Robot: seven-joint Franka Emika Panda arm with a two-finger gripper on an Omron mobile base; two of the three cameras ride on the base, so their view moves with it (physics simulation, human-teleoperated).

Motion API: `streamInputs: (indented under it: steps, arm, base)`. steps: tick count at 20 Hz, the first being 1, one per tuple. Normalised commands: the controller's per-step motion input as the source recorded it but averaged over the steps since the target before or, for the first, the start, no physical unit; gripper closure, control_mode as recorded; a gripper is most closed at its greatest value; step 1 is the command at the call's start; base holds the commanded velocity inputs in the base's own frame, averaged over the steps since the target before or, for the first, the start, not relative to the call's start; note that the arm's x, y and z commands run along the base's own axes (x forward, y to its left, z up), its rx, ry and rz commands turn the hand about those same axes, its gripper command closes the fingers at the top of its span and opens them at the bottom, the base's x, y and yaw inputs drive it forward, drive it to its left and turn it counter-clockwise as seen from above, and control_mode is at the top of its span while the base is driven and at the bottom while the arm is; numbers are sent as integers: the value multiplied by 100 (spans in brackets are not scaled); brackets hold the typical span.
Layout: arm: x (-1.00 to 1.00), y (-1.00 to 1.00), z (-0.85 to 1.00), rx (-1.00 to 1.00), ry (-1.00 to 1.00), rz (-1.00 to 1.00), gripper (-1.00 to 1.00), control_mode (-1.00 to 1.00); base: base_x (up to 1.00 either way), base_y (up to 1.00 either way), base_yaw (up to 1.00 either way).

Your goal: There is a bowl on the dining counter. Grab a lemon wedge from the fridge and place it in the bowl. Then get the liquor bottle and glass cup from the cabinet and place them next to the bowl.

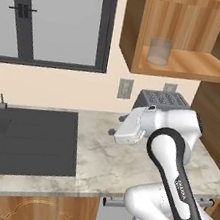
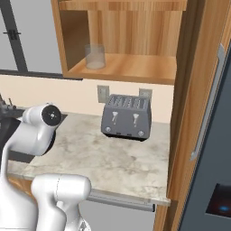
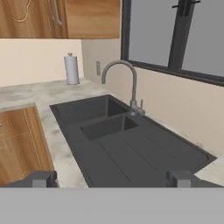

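Empty hand (image 3: 112, 178) hanging wide open over the worktop, right of the dark sink (image 3: 131, 144).

The short clear glass cup (image 1: 159, 51) is sitting on the lighter shelf of the brown wooden wall cabinet (image 1: 133, 29), upper right of the left base frame, above the grey toaster (image 2: 126, 117) on the marbled worktop (image 2: 108, 158).

So the glass cup (image 1: 159, 51) is sitting upright on the lighter wood shelf inside the cabinet (image 1: 132, 32), a short clear tumbler, see-through, toward the left end of the shelf and close to the cabinet's left wall. The cabinet is warm brown wood and stands open-fronted. Right of the cabinet stands the fridge (image 2: 212, 149), dark slate grey with a long grey vertical handle.
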Motion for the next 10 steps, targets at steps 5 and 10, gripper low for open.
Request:
streamInputs:
  steps: [5, 10]
  arm:
    - [13, 0, -1, -3, -2, -1, -100, -100]
    - [9, -12, 41, -22, -25, 4, -100, -100]
  base:
    - [1, 0, 0]
    - [0, 0, 0]
